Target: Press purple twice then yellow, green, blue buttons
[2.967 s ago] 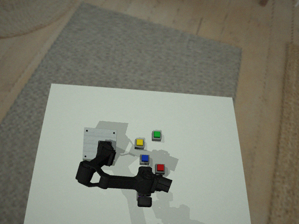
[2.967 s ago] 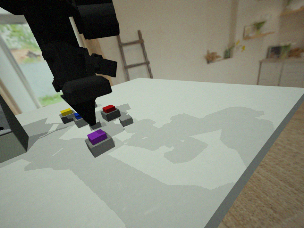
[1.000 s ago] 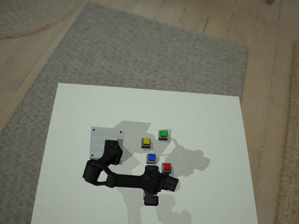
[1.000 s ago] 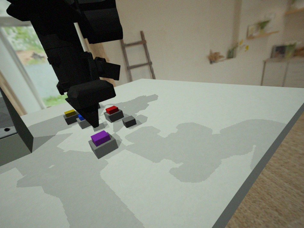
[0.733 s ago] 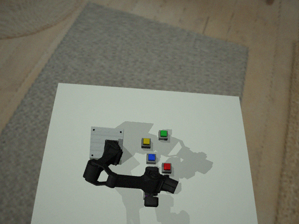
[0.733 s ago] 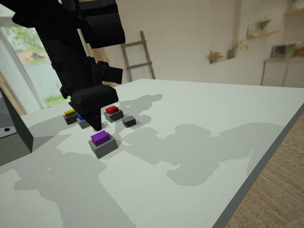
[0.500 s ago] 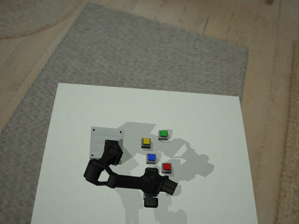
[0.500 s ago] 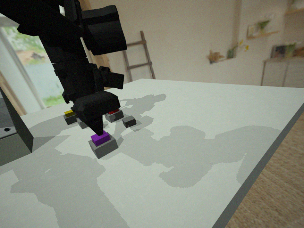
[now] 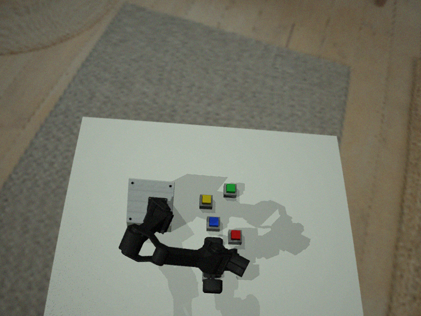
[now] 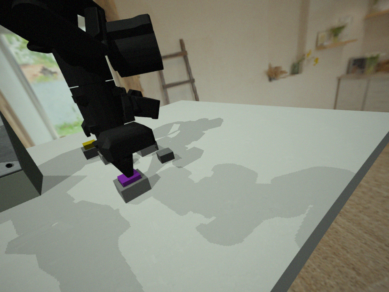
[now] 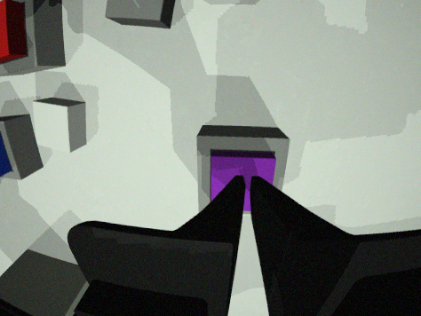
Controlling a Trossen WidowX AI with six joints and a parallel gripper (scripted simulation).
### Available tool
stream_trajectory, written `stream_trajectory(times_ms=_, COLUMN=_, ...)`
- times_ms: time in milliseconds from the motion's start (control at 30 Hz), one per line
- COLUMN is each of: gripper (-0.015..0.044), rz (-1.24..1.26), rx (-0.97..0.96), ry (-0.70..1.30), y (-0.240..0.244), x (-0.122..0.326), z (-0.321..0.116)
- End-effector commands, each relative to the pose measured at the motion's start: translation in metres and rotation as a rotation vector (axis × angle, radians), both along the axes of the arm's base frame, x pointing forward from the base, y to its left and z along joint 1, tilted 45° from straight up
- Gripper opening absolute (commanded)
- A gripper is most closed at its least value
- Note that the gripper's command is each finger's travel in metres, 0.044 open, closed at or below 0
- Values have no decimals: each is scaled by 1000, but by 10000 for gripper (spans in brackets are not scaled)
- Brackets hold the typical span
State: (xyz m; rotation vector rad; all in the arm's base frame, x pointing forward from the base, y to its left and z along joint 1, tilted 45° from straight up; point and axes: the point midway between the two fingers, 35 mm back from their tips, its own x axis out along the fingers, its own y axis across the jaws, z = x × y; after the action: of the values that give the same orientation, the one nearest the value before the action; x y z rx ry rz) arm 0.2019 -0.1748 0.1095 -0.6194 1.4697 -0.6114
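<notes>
The purple button (image 10: 128,179) (image 11: 231,173) sits in its housing at the near side of the group, the gripper (image 10: 129,174) (image 11: 246,183) right on its cap, fingers pressed together on nothing; if the arm tilts or lifts too soon, I'd fear the tips slip off its edge and the press falls short
</notes>
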Motion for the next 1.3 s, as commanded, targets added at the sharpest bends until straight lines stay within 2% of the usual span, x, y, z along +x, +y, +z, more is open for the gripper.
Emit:
stream_trajectory(times_ms=0, gripper=20, rz=2, rx=6, ry=7, y=0, x=-1, z=-2)
stream_trajectory(times_ms=267, gripper=20, rz=2, rx=6, ry=7, y=0, x=-1, z=-2)
stream_trajectory(times_ms=400, gripper=20, rz=2, rx=7, ry=6, y=21, x=-1, z=19)
stream_trajectory(times_ms=600, gripper=20, rz=2, rx=11, ry=7, y=29, x=0, z=26)
stream_trajectory(times_ms=767, gripper=20, rz=2, rx=11, ry=8, y=65, x=-1, z=62)
stream_trajectory(times_ms=900, gripper=20, rz=2, rx=11, ry=8, y=67, x=-2, z=64)
stream_trajectory(times_ms=1000, gripper=20, rz=12, rx=34, ry=3, y=84, x=11, z=48)
stream_trajectory(times_ms=1133, gripper=20, rz=27, rx=83, ry=3, y=136, x=33, z=3)
stream_trajectory(times_ms=1267, gripper=20, rz=27, rx=101, ry=12, y=189, x=34, z=-43)
